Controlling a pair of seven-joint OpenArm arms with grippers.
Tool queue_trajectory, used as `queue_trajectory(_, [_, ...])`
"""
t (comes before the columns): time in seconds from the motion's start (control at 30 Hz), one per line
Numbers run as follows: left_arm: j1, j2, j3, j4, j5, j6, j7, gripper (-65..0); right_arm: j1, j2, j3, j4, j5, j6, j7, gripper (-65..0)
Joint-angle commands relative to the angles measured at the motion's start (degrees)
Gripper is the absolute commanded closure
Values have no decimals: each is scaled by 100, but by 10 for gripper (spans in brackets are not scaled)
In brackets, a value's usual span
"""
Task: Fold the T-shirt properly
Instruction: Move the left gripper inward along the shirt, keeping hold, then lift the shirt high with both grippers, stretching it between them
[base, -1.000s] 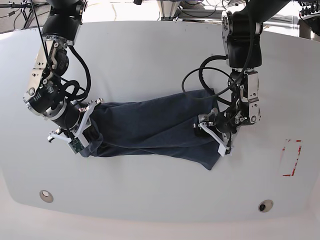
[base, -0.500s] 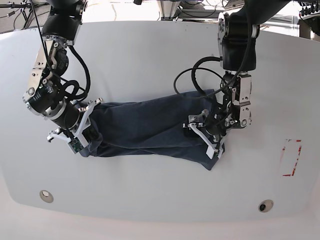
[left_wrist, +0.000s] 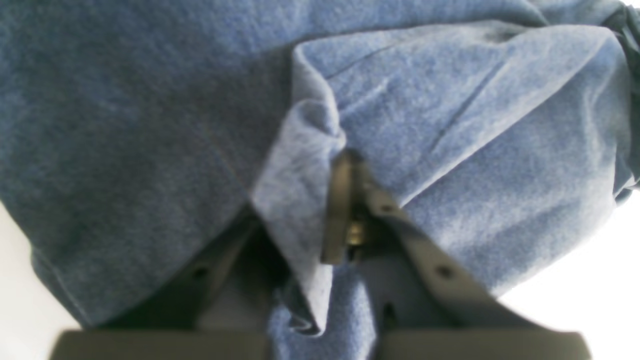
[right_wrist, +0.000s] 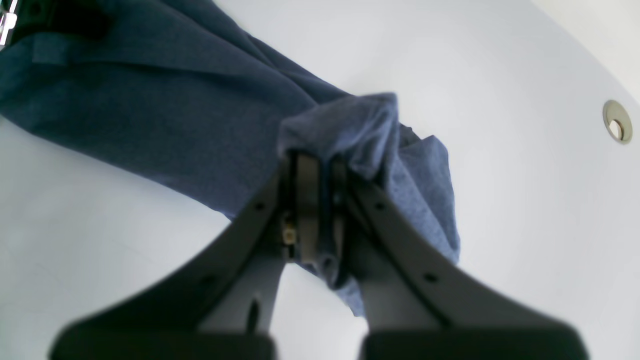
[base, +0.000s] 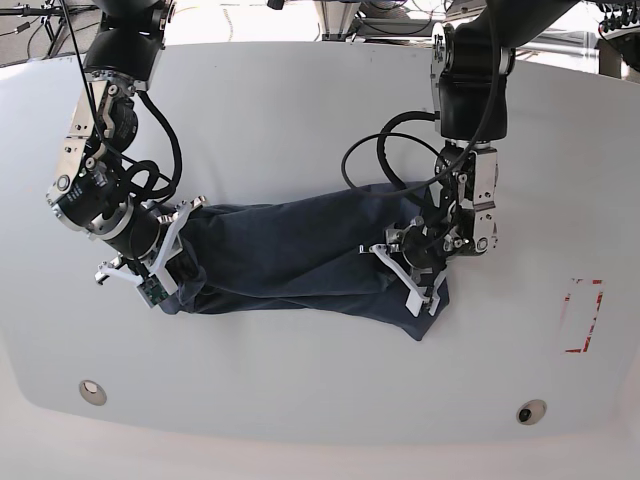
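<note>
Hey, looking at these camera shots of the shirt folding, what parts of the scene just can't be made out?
- T-shirt lettering and neck label: not visible in any view; folds hide them.
- Right gripper fingertips: base view, buried in cloth.
- Left gripper: left wrist view is blurred, and cloth covers one finger, so how many layers it pinches is unclear.
- Far end of the shirt: right wrist view, cut off by the top-left edge.
- Table: corners cropped in base view.
</note>
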Motion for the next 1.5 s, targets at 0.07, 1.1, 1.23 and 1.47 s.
queue_trajectory(0.07, [-60, -10, 2, 446, -81, -43, -62, 0, 126, 71, 25, 104, 44, -10, 154, 0])
queue_trajectory(1.1, [-931, -230, -2064, 3373, -90, -1380, 2241, 0, 944, 256, 904, -476, 35, -10, 119, 0])
queue_trajectory(1.23, [-1564, -344, -2108, 3435, -90, -1362, 2329, 0, 1445, 431, 728, -740, 26, -10, 119, 0])
queue_trajectory(1.47, [-2751, -476, -2363, 3505, -55, -1195, 2347, 0, 2614, 765, 622, -1663, 26, -10, 119, 0])
